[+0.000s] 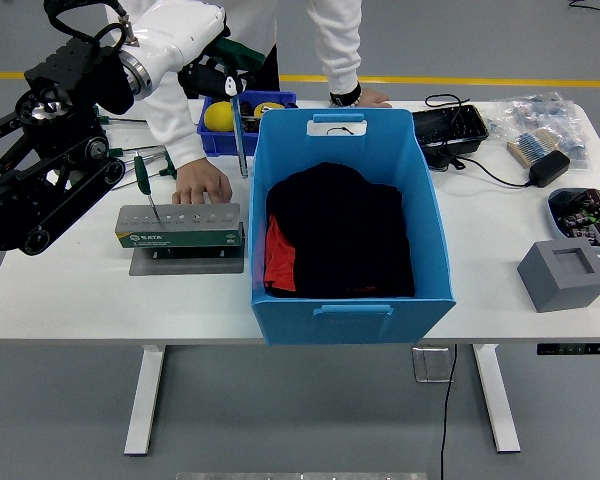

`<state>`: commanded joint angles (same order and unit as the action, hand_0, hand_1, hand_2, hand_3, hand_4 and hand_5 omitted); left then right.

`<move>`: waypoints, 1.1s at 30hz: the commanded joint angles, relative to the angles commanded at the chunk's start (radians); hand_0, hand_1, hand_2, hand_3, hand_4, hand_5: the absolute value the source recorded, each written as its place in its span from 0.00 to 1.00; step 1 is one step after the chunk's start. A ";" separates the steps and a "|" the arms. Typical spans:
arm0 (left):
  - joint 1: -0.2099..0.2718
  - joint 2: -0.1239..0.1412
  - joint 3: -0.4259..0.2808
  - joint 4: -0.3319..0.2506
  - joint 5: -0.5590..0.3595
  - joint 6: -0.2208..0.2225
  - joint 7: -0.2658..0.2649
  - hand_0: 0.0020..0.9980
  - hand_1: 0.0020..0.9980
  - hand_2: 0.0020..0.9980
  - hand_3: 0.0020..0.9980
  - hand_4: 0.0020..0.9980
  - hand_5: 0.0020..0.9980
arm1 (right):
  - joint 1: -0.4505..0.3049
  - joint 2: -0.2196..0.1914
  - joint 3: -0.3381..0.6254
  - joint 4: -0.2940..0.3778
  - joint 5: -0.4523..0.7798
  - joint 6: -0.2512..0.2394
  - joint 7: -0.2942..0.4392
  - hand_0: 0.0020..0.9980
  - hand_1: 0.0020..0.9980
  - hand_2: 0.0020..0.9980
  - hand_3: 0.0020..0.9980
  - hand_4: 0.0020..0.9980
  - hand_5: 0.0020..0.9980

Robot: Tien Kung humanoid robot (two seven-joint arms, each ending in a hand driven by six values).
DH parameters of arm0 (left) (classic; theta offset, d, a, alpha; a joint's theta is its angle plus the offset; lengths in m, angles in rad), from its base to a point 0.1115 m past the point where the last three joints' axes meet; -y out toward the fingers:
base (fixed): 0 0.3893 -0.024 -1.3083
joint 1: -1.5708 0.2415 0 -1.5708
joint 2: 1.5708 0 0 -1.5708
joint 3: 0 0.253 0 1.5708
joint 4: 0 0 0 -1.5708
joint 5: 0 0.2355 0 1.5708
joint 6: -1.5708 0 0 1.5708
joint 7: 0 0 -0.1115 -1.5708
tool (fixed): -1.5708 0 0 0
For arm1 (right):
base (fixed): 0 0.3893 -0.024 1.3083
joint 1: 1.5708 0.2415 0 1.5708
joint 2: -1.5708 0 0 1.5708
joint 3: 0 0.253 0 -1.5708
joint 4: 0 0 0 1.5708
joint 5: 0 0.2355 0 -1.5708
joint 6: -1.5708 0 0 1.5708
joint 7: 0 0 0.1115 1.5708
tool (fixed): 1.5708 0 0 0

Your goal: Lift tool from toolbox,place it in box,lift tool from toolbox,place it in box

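Observation:
My left hand is raised at the back left of the table, shut on a screwdriver with a green and black handle. Its steel shaft hangs down, tip free in the air beside the left wall of the big blue box. The grey toolbox block sits on a metal plate left of the box. One green-handled screwdriver still stands in it at the left end. Black and red cloth lies inside the box. A person's hand rests on the table just behind the block.
A small blue bin holding a yellow thing stands behind the toolbox. The person's other hand rests behind the box. A black tray, cables, a power adapter, plastic bags and a grey block lie on the right.

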<state>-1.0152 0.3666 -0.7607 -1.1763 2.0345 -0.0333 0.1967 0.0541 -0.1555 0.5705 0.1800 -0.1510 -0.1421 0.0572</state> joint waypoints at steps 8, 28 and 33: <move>-0.036 -0.014 0.013 -0.076 -0.078 0.003 0.002 0.13 0.00 0.01 0.03 0.71 0.30 | 0.000 -0.001 0.000 0.000 -0.001 0.000 0.000 0.72 0.72 0.77 0.62 0.85 0.74; -0.079 -0.093 0.297 -0.049 -0.411 -0.025 0.012 0.14 0.00 0.02 0.04 0.71 0.31 | 0.015 -0.009 -0.016 0.000 0.012 0.002 0.004 0.73 0.72 0.77 0.62 0.85 0.74; -0.062 -0.121 0.346 0.002 -0.478 -0.022 0.002 0.14 0.00 0.02 0.04 0.71 0.31 | 0.021 -0.011 -0.016 0.000 0.011 0.001 0.004 0.73 0.72 0.77 0.62 0.85 0.74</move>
<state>-1.0777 0.2456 -0.4145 -1.1740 1.5564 -0.0557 0.1984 0.0747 -0.1663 0.5544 0.1800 -0.1400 -0.1416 0.0609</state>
